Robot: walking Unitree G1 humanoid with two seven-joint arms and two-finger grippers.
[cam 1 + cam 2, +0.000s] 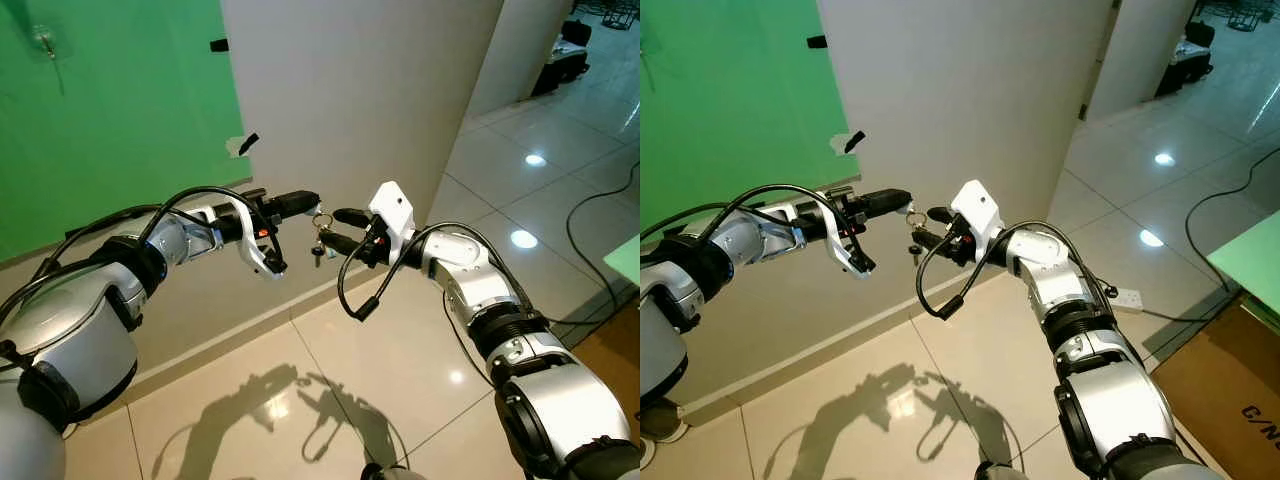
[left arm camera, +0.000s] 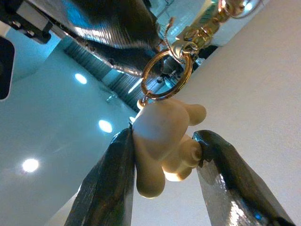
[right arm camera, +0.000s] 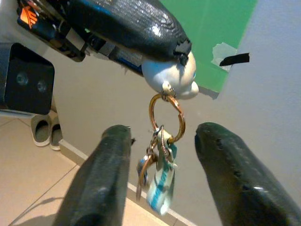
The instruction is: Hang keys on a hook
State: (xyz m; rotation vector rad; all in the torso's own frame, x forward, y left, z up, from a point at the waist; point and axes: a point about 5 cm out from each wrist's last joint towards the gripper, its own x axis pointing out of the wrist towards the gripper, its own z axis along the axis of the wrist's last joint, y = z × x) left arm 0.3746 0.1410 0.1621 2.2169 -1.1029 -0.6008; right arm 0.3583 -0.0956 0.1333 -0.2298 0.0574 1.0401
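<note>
The keys (image 1: 319, 238) hang from a gold ring (image 3: 167, 117) with a small white figurine charm (image 2: 164, 141) at its top. My left gripper (image 1: 311, 201) is shut on that charm and holds the bunch in the air in front of the white wall. My right gripper (image 1: 339, 228) is open, one finger (image 3: 110, 160) on each side of the ring and the dangling keys (image 3: 157, 174), without touching them. High up on the green wall, far to my left, sits a small clear hook (image 1: 44, 40).
Black tape strips (image 1: 248, 143) mark the seam between the green wall and the white wall (image 1: 360, 100). A glossy tiled floor (image 1: 330, 390) lies below. A cable and power strip (image 1: 1127, 297) and a cardboard box (image 1: 1230, 400) lie to my right.
</note>
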